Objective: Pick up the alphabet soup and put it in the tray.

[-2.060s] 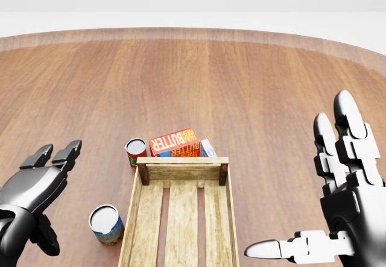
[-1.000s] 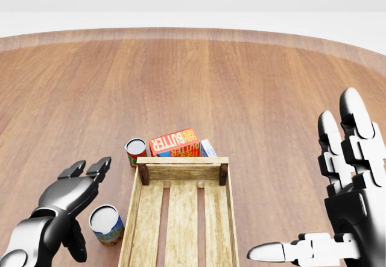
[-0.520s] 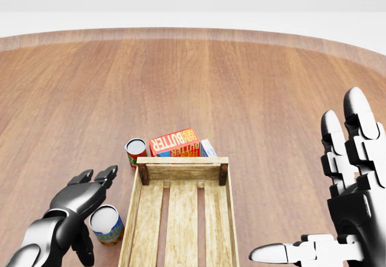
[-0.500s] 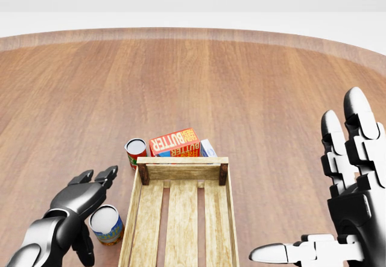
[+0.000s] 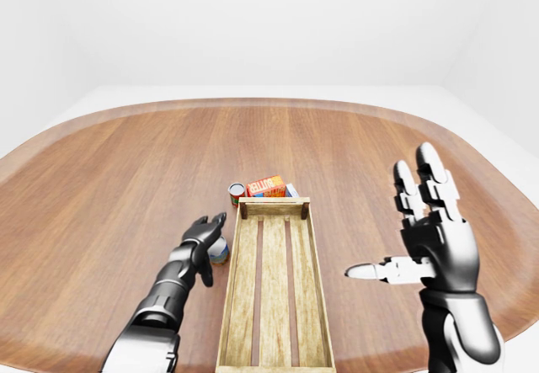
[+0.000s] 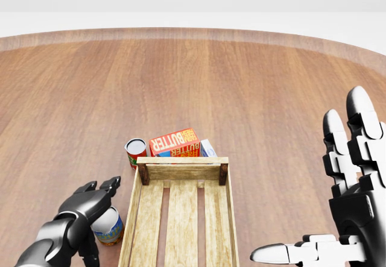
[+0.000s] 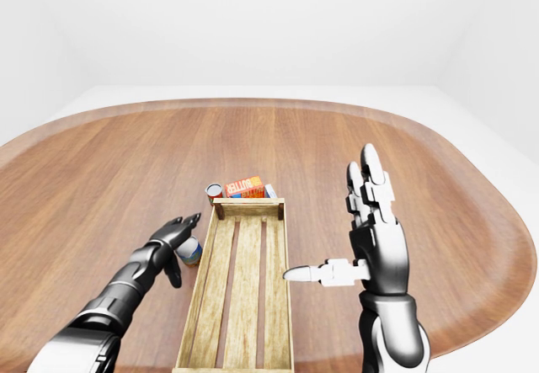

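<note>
The alphabet soup (image 6: 112, 227) is a small can with a white lid and a blue and orange label. It stands upright on the wooden table just left of the tray (image 6: 181, 160), a long slatted wooden crate with nothing in it. My left hand (image 6: 98, 214) reaches over the can from the left. Its fingers are spread above the lid and its thumb hangs at the can's left side, not closed round it. My right hand (image 6: 322, 204) is held up open at the right of the tray, palm inward with the thumb pointing left, holding nothing.
A red can (image 6: 135, 150) and an orange butter box (image 6: 175, 141) lie at the tray's far end, with a pale box (image 6: 207, 148) to the right of the butter. The round wooden table (image 5: 354, 146) stretches wide beyond them; its edge curves near the bottom of the eye views.
My left hand has moved right and lower in the head view, from well left of the soup can to over it. The right hand has barely shifted. The objects stay put.
</note>
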